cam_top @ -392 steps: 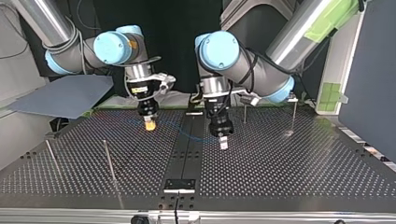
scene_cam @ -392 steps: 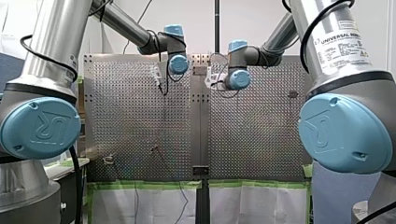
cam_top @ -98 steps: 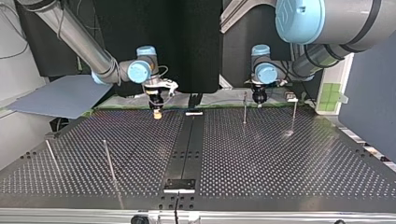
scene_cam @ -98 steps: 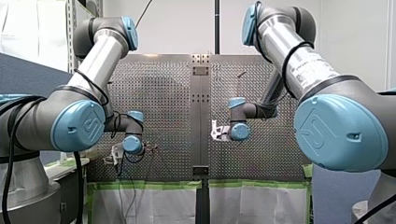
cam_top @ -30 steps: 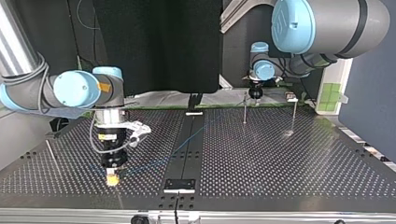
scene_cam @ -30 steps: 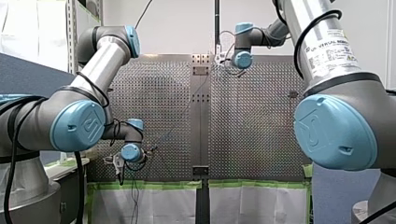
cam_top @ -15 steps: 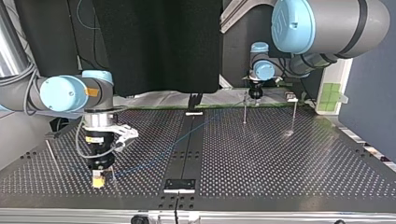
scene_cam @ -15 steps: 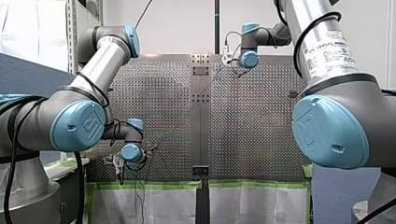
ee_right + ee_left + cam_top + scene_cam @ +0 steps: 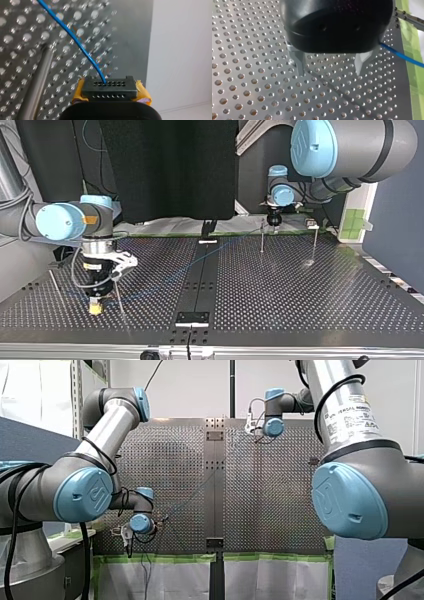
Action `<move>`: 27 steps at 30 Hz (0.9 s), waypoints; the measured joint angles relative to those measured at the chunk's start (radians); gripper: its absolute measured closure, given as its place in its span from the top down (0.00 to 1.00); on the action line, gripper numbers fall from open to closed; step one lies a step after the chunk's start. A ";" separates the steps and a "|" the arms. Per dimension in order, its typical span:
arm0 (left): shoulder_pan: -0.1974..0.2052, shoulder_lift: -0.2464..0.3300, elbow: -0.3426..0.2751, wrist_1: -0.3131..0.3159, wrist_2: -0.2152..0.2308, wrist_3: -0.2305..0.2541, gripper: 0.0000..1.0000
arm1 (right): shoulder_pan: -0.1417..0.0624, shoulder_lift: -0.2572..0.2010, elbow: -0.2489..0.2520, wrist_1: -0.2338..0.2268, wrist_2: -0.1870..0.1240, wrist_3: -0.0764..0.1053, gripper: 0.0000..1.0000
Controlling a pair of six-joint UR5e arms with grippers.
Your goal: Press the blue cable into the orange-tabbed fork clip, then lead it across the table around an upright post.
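only right wrist view shows us: right tool [image 9: 110, 93] clamped on black holed plug [image 9: 110, 86] | left tool [image 9: 330, 72] metal, apart

Silver tubes, pale-blue joint caps [image 9: 82, 495], black cables [image 9: 96, 451] looping along my left arm [image 9: 107, 425] and my right arm [image 9: 327, 375], which wears a white Universal Robots label [image 9: 350, 414]. My left gripper [image 9: 329, 73]: black housing, metal fingers [image 9: 298, 62]. My right gripper [image 9: 110, 93]: yellow pads [image 9: 143, 93].

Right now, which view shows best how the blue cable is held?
The right wrist view: the blue cable enters a black connector clamped between my right gripper's yellow pads. The top view shows a thin line across the table; the front view a fainter one; the left wrist view a short stretch beside my open left gripper.
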State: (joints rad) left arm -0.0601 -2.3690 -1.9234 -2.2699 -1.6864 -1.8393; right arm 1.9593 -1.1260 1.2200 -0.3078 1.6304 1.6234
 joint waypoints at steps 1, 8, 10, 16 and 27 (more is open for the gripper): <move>0.000 0.000 0.000 0.000 0.000 0.000 0.97 | -0.003 0.000 0.002 0.000 0.000 0.002 0.00; 0.000 0.000 0.000 0.001 0.000 0.000 0.97 | -0.025 -0.001 0.010 0.002 0.003 0.017 0.00; 0.000 0.000 0.000 0.001 0.000 0.001 0.97 | -0.031 -0.001 0.010 0.002 0.003 0.021 0.00; 0.000 0.000 0.000 0.001 0.000 0.002 0.97 | -0.050 -0.001 0.013 0.004 0.003 0.029 0.00; 0.000 0.000 0.000 0.001 0.000 0.002 0.97 | -0.080 0.000 0.068 0.003 0.013 0.038 0.00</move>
State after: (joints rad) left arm -0.0600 -2.3690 -1.9235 -2.2690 -1.6865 -1.8377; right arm 1.8793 -1.1255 1.2885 -0.3046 1.6438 1.6614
